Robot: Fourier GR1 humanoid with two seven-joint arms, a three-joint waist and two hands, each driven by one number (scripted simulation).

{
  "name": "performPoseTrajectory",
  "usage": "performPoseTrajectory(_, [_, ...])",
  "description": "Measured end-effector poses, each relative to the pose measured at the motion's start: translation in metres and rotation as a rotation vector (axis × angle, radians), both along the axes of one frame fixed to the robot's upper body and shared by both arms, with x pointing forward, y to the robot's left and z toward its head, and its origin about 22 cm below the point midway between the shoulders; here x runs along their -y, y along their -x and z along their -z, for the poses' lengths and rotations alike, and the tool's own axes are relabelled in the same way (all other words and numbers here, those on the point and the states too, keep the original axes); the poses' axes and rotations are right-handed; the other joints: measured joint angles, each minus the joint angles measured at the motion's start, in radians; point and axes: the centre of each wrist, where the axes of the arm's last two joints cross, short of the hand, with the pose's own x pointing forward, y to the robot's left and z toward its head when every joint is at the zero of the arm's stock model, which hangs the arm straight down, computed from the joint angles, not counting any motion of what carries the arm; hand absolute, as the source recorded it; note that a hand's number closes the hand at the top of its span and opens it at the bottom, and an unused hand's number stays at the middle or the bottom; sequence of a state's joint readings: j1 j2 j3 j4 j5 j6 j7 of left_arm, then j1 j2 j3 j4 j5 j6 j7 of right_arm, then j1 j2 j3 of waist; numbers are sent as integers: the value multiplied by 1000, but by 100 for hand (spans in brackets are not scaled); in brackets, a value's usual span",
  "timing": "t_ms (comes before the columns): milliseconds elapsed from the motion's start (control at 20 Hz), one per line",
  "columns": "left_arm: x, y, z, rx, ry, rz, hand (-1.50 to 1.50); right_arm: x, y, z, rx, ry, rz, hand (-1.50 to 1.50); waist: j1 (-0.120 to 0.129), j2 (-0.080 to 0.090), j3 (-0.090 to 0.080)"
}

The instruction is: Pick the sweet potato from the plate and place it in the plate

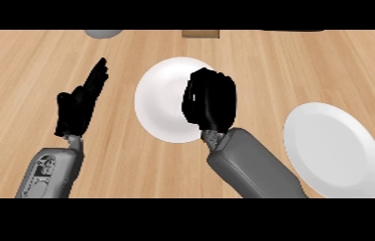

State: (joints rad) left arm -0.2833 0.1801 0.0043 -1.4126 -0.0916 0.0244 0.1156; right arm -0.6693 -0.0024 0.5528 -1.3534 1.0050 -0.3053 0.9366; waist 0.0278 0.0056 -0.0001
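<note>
Counter layout, head view
Right hand (211, 102) over centre plate (162, 98); second plate (330, 146) to its right; left hand (81, 103) well left.

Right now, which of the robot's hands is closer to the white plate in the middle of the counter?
The right hand. It is over the middle plate, covering its right side with fingers curled. The left hand stands open to the plate's left, apart from it, over bare counter.

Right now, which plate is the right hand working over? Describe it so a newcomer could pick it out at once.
Start from the wooden counter, which carries two white plates. The centre plate lies mid-counter, between the two forearms. Unlike the right-edge plate, which lies bare, it is partly covered by the right hand, fingers curled downward; the left hand rests open beside it.
</note>
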Motion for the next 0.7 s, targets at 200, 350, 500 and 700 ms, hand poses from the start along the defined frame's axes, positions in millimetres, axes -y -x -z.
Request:
performPoseTrajectory(200, [2, -4, -1, 11, 1, -3, 0, -8, -28, 16, -71, 88, 21, 150, 7, 2, 0])
performPoseTrajectory(350, [10, -2, -2, 15, -1, 10, 0, -9, -43, 32, -133, 127, 48, 150, 19, 5, 0])
performPoseTrajectory(500, [14, -4, -3, 20, 1, 24, 0, -7, -53, 43, -194, 82, 84, -150, 34, 9, 0])
performPoseTrajectory(700, [16, -4, -3, 21, 1, 45, 0, 2, -60, 62, -224, -10, 109, -150, 51, 15, 1])
